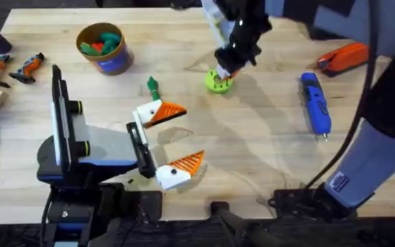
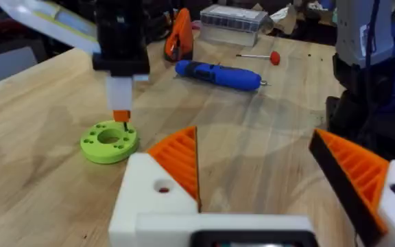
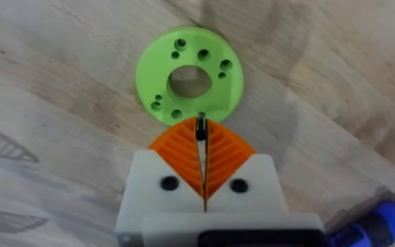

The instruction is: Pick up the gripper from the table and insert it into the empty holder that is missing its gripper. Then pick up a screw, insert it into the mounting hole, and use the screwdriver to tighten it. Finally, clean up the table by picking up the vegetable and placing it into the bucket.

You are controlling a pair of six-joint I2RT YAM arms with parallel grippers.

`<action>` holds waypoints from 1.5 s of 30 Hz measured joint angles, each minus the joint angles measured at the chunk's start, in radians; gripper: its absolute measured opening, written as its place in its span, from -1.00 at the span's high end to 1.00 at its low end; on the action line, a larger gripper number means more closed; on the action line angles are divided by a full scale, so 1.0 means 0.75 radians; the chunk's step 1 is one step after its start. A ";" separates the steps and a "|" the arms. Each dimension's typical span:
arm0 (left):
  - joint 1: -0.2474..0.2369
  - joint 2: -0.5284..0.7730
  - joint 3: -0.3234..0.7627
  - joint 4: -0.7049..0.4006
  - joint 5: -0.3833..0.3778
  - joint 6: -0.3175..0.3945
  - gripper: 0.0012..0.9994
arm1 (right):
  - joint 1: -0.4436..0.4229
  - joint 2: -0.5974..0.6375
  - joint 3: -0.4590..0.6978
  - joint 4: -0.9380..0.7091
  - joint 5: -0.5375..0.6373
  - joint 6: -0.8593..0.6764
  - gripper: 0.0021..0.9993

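My right gripper (image 1: 223, 72) is shut on a small dark screw (image 3: 200, 129), which it holds tip-down just over the lime-green disc (image 3: 149, 72). My left gripper (image 1: 192, 135) lies open at mid table. Each of its white fingers carries an orange ribbed gripper wedge (image 2: 178, 161). The far finger's mounting hole (image 2: 163, 186) shows reddish. The dark green vegetable (image 1: 153, 86) lies left of the disc. At the back left stands the bucket (image 1: 113, 62) with toy vegetables in it. The blue screwdriver (image 1: 315, 103) lies to the right.
An orange-and-black tool (image 1: 345, 57) rests at the back right. Small tools and packets sit at the left edge (image 1: 5, 68). A thin red-handled tool (image 2: 259, 56) and a clear box (image 2: 233, 20) lie beyond the screwdriver.
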 joint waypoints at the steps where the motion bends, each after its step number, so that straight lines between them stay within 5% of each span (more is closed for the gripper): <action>1: 0.000 0.000 0.000 0.000 0.000 0.000 -0.97 | 0.001 -0.002 0.036 -0.027 0.000 0.000 0.99; 12: 0.000 0.000 0.000 0.000 0.000 0.000 -0.97 | 0.090 -0.175 0.394 -0.226 0.000 -0.001 0.99; 22: 0.000 0.000 0.000 0.000 0.000 0.000 -0.97 | 0.335 -0.335 0.406 -0.260 -0.002 -0.021 0.99; 35: 0.000 0.000 0.000 0.000 0.000 0.000 -0.97 | 0.684 -0.347 0.406 -0.271 -0.006 -0.126 0.99; 45: 0.000 0.000 0.000 0.000 0.000 0.000 -0.97 | 0.792 -0.347 0.406 -0.289 -0.006 -0.175 0.99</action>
